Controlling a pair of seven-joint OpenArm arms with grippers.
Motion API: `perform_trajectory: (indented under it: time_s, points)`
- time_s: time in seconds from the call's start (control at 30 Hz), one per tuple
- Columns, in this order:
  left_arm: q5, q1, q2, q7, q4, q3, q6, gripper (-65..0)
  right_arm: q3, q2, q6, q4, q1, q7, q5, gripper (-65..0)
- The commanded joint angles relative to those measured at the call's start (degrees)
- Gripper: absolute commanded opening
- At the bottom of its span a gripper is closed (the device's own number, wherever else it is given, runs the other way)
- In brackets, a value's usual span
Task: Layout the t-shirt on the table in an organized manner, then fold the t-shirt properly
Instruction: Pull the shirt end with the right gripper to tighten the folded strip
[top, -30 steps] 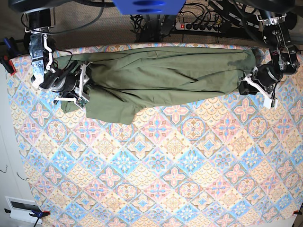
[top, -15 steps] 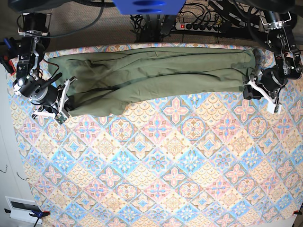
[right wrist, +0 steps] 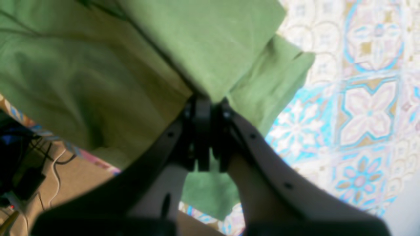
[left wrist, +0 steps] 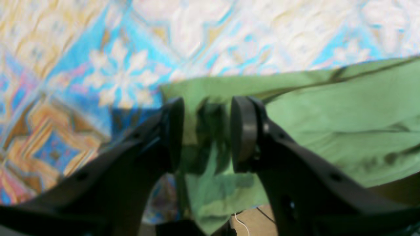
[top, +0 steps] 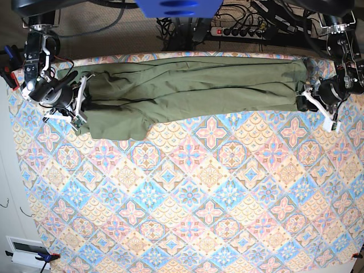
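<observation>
Base view: see t-shirt (top: 199, 101) bunched into a long band on the robot's side of the table (top: 187, 199), with long axis running crosswise, from right gripper (top: 80, 108) to left gripper (top: 304, 101). Note loose flap (top: 119, 126) spilling toward the camera, much nearer the right arm. Can't read any brand, label or writing.

Left wrist view: find fingers spread apart, with t-shirt fabric between and under them, not pinched. Follow band away toward the picture's right. Can't find any lettering.

Right wrist view: find fingertips closed on a pinch of t-shirt. See cloth stretching away ahead of the grip, plus more underneath and to both sides. No legible print to log.

Probably needs pulling flat along the crosswise axis before folding; likely to use right gripper for the flap, being nearer. Might drag extra layers along.
</observation>
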Motion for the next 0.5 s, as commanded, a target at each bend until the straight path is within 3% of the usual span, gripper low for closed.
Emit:
perform_trajectory:
  time_s: [0.0,0.13,0.3,0.47]
  points:
    - [-0.99,-0.58,-1.26,0.3,0.93,-0.52,-0.23,-40.6,-0.38,0.94,0.19,0.83,0.35,0.45,0.51,-61.7]
    - [-3.01,-0.75,1.29,4.43,0.93,-1.49,-0.23,-35.4,-1.35,1.29,0.19,0.83,0.35,0.72,0.42,-59.9]
    - [-5.56,0.21,2.17,4.61,-0.83,-3.16,-0.14,-29.8,-1.35,1.55,0.19,0.83,0.35,0.8,0.42,-48.4]
    - [-5.29,0.3,2.17,4.34,-5.49,-3.25,-0.14,-30.4,-0.73,1.82,0.19,1.89,0.44,0.8,0.42,-41.2]
